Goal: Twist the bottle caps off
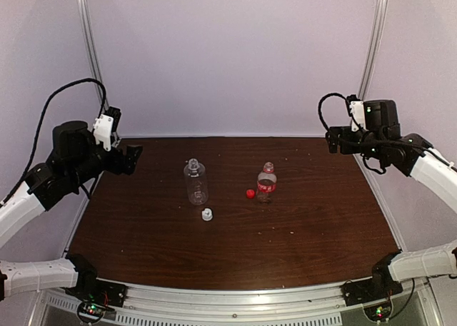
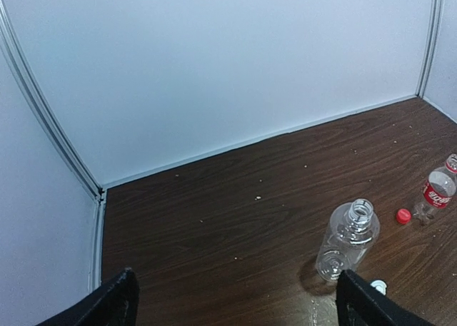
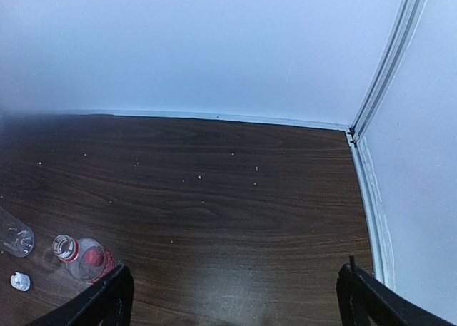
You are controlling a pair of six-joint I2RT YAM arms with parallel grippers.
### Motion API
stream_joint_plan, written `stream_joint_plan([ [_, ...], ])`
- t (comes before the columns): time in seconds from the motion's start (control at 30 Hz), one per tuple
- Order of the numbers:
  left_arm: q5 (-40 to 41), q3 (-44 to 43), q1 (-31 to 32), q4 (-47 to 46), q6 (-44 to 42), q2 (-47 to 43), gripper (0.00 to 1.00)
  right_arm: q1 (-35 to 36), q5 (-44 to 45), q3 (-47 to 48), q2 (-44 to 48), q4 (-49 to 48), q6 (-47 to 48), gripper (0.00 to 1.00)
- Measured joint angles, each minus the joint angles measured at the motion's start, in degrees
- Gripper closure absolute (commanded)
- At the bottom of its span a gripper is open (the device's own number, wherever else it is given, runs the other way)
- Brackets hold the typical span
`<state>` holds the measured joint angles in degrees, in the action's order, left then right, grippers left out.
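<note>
The taller plain bottle (image 1: 195, 182) stands uncapped left of the table's middle, with the white cap (image 1: 207, 214) lying in front of it. The shorter red-label bottle (image 1: 266, 182) stands uncapped to its right, with the red cap (image 1: 250, 193) beside it on the table. My left gripper (image 1: 133, 155) is open and empty, raised at the far left. My right gripper (image 1: 333, 140) is open and empty, raised at the far right. The left wrist view shows the plain bottle (image 2: 347, 238), red cap (image 2: 403, 215), red-label bottle (image 2: 436, 191) and white cap (image 2: 378, 287). The right wrist view shows the red-label bottle (image 3: 84, 257) and white cap (image 3: 21, 281).
The dark wood table (image 1: 235, 247) is walled by white panels at the back and sides. Metal rails (image 1: 235, 297) and the arm bases run along the near edge.
</note>
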<state>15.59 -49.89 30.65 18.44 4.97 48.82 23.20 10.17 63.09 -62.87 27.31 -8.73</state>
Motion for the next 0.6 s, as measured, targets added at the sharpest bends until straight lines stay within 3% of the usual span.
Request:
stream_joint_plan([
  [0.6, -3.04, 1.49, -1.81, -2.14, 1.07, -3.65, 0.02, -0.09, 0.07, -0.76, 6.03, -0.52, 0.85, 0.00],
])
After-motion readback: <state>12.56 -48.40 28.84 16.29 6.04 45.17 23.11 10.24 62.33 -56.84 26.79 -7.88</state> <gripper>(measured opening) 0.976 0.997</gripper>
